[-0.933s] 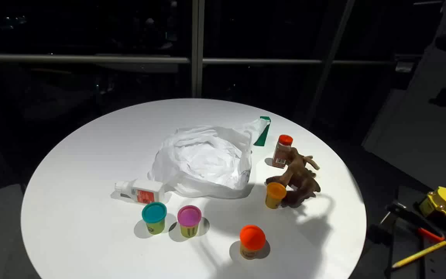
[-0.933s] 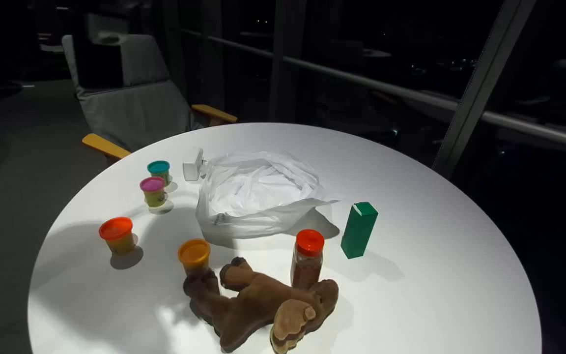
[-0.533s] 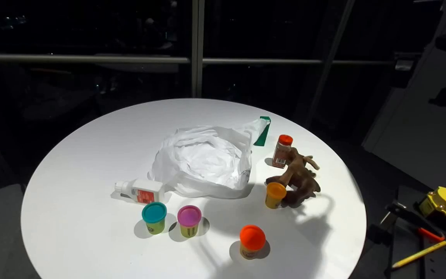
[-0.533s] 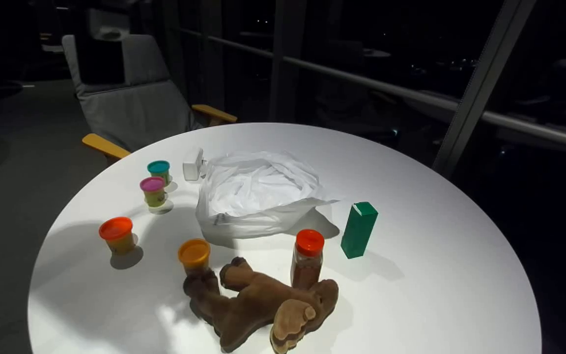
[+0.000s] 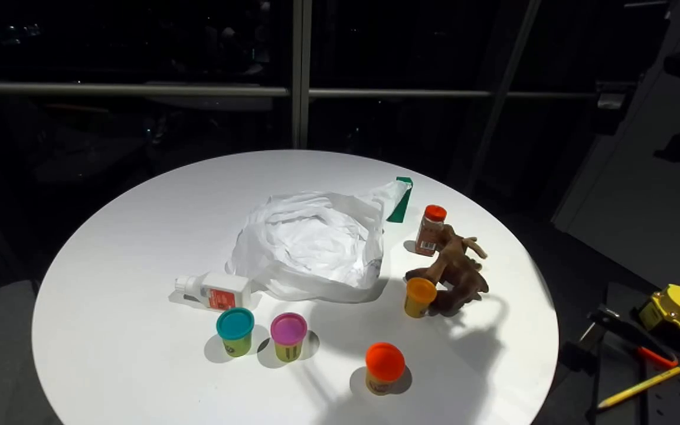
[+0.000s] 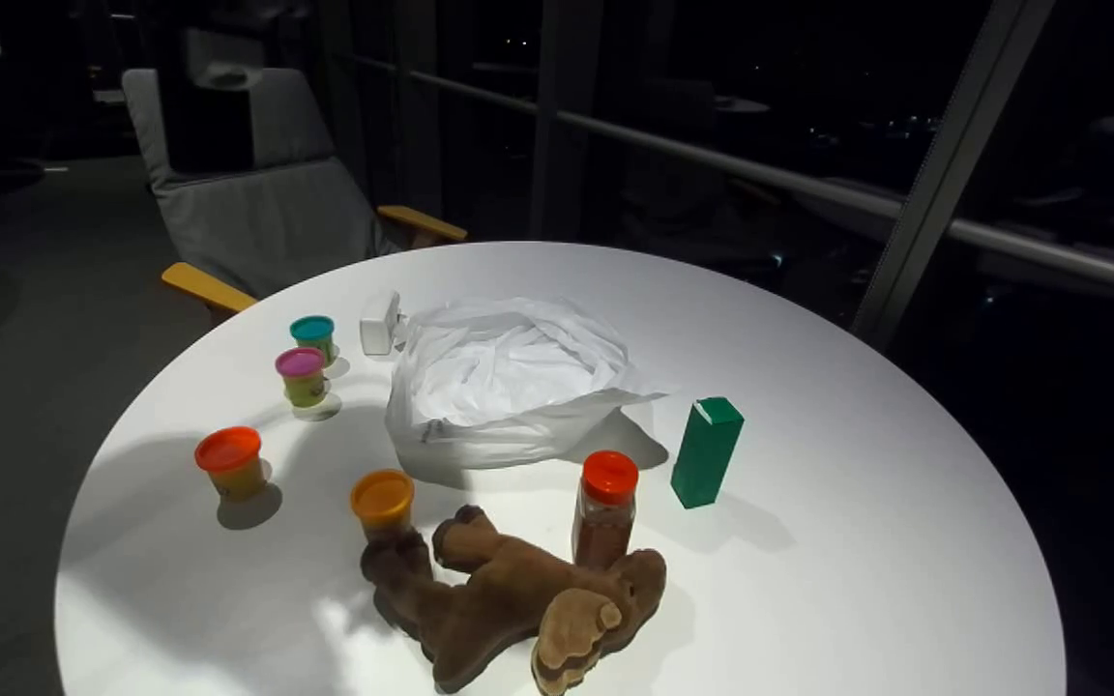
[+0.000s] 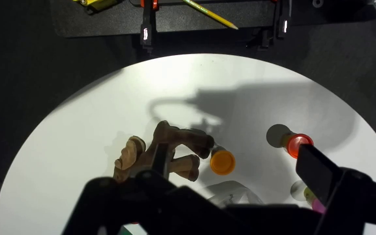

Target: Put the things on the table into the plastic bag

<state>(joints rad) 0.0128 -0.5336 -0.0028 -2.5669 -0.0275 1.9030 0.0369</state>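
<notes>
- Dim, grey-patched shape is shifted slightly rightward in an exterior view.
- Gripper jaws are parted wide, released.
- Plastic bag is laid mouth-up at mid table; teal cup, purple cup, orange-red cup, yellow-orange cup, brown toy, jar, green box, white bottle are seen outside it, unmoved.

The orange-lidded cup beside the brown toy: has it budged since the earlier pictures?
No. In both exterior views the orange-lidded cup stands at the same spot on the white table, beside the brown toy, shifted neither way.
</notes>
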